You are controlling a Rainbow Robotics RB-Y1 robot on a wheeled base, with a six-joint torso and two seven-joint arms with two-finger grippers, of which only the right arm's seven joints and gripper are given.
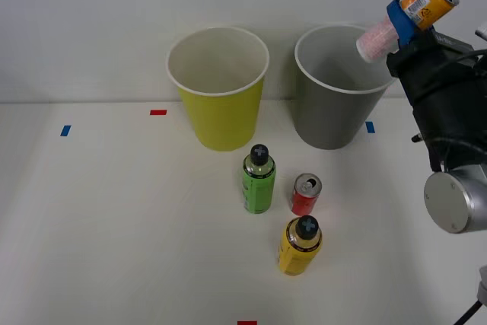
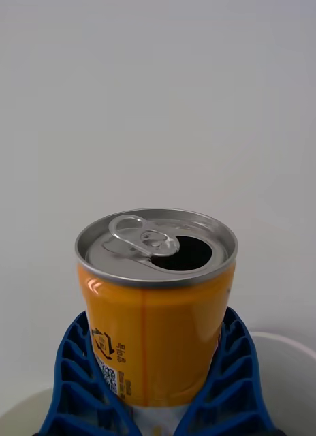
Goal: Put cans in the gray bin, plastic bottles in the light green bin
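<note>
Orange-and-pale-pink metal can, silver pull-tab top [image 1: 415, 13], upper right of frame, tilted over white rim of dark gray tapered bin [image 1: 335, 89], not dropped yet. Both bins look empty. Red can [image 1: 306, 194], green bottle [image 1: 258, 180], yellow bottle [image 1: 299, 245] wait lower centre. Yellow-green bin [image 1: 219, 89] left of gray. Right gripper [image 1: 401, 22], blue ribbed fingers [image 2: 76, 381] clamped round can.

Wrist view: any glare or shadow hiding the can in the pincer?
Right wrist view: orange can evenly lit, small highlight near its rim, pull-tab opening dark; blue fingers readable. Front view: soft shadows beside the bottles, gray bin partly obscured.
</note>
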